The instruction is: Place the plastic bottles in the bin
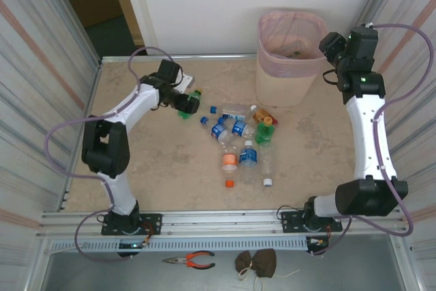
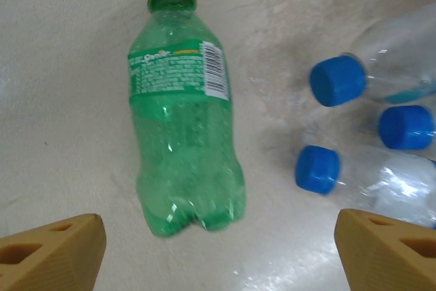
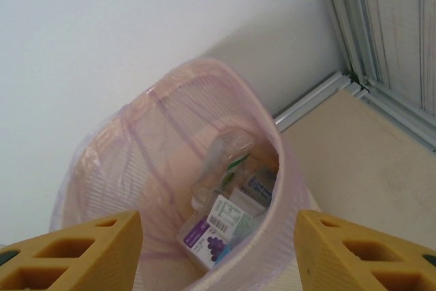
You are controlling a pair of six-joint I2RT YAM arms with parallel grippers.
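- left arm [image 1: 129, 110] reaches out over the left-centre of the worktop [image 1: 157, 168], wrist aimed down at a green bottle [image 2: 184, 134]
- the green bottle is lying flat on the worktop, yellow cap pointing away from the wrist camera, green label with a barcode on it
- left jaws are wide open and carrying nothing; the two tan fingers [image 2: 51, 253] sit out to either side of the bottle's base end, with a gap between them and the plastic
- just to the right of it are three blue caps [image 2: 338, 80] on clear bottles, all on their sides and packed close together
- middle of the worktop is where the rest of the plastic bottles [image 1: 242, 141] are, a loose pile lying down; mostly clear with blue labels, plus one with an orange label [image 1: 229, 161]
- bin [image 1: 272, 59] stands upright at the back right by the wall, pink bag folded over the rim, just past the far right end of the pile and well apart from the green bottle
- down inside the bin there's a clear bottle [image 3: 225, 165] with green on its label, next to a white and purple label [image 3: 208, 233] with a barcode
- right arm [image 1: 368, 120] stands tall on the right, wrist just beside the bin's right rim, camera looking into it
- right jaws are open too, nothing between them, yellow fingers [image 3: 82, 250] hanging above the bin's near edge
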